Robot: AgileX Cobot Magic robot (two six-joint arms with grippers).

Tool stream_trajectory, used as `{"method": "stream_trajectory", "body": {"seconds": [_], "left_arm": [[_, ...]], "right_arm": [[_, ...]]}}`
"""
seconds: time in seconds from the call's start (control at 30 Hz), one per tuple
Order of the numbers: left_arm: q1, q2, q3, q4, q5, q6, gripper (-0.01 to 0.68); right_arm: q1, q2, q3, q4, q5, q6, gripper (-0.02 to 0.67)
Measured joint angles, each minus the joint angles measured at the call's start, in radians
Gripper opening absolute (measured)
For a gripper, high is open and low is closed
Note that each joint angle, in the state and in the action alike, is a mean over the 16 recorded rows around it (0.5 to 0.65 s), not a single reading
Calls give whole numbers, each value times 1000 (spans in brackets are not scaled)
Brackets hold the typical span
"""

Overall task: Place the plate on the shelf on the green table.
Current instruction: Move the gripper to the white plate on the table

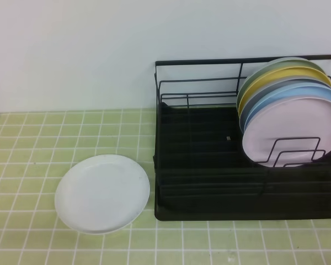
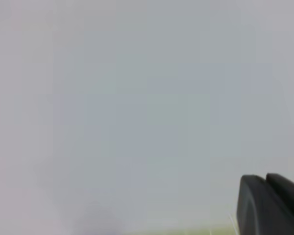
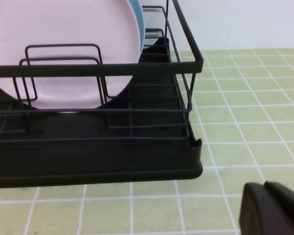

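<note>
White plate [image 1: 102,194] flat on desk [image 1: 22,165], just left of dish rack [image 1: 209,187]; rack's left slots free for it. Left gripper [image 2: 269,205] and right gripper [image 3: 269,210] closed, empty, clear of plate.

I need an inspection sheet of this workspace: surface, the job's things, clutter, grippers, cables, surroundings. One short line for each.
Surface: green table, tiled, white grout.
Job's things: white plate lies flat on the tiles, left of the shelf; not yet in the shelf.
Clutter: coloured plates stand upright at the shelf's right end, pink plate in front.
Grippers: left gripper shut, holds nothing; right gripper shut, holds nothing, low beside the shelf's corner.
Cables: nothing seen.
Surroundings: plain white wall behind.
</note>
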Motion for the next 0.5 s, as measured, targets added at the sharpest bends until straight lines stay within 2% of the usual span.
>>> {"method": "stream_trajectory", "body": {"seconds": [0.2,0.5], "left_arm": [[0,0,0,-2,-199,2,-2],[0,3,0,-4,-369,3,-2]], "right_arm": [[0,0,0,0,-1,0,-1],[0,0,0,10,-102,2,-1]]}}
